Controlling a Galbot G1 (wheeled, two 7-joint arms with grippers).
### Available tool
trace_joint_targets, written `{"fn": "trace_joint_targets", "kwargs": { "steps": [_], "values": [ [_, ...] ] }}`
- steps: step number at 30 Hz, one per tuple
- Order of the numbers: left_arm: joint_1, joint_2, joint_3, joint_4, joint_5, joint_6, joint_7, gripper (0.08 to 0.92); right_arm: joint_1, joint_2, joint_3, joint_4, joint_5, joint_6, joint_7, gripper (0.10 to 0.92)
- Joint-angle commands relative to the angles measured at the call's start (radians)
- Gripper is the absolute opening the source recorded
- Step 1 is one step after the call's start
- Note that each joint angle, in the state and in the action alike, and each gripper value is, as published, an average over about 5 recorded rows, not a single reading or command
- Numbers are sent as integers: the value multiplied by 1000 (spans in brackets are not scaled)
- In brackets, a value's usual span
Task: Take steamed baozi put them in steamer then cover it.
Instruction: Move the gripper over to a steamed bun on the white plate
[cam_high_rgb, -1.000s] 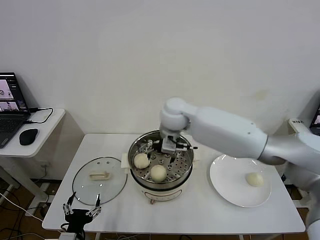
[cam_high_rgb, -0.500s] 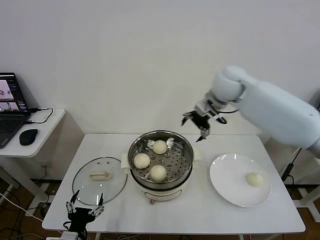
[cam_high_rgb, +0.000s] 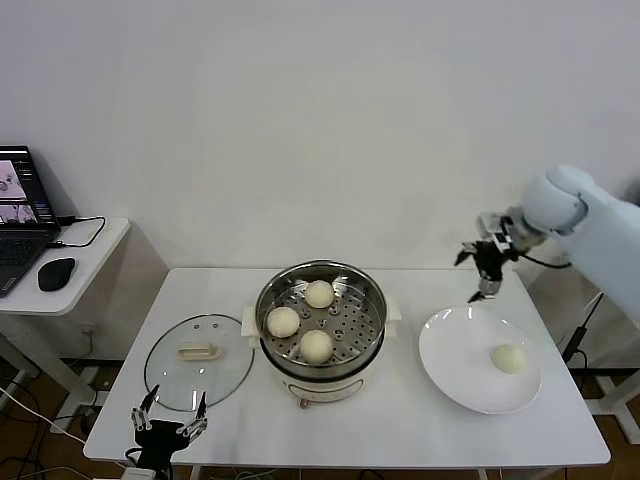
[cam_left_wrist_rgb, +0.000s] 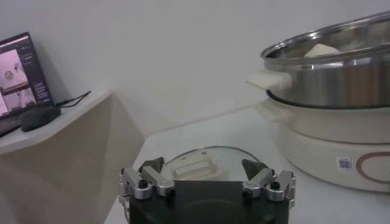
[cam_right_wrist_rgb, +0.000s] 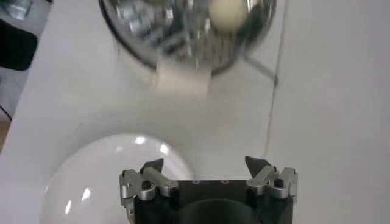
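While my right gripper is hanging spread above the flat white plate, below it the fourth cream-white round baozi is lying; left gripper is idling spread by the round glass lid.

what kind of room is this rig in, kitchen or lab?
Likely a lab or office test bench, not a kitchen: plain white table against a bare wall, and a side desk with a running laptop and mouse.
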Motion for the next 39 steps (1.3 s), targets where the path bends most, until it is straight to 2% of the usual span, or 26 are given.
{"fn": "trace_joint_targets", "kwargs": {
  "steps": [1, 17, 39],
  "values": [
    [7, 0, -1, 2, 1, 1, 2, 823, -253, -56, 143, -61, -179, 27, 7, 823],
    [5, 3, -11, 37, 4, 1, 3, 823, -374, 52, 227, -206, -305, 108, 52, 823],
    [2, -3, -3, 55, 15, -1, 2, 823, -424, 71, 275, -250, -366, 127, 73, 823]
  ]
}}
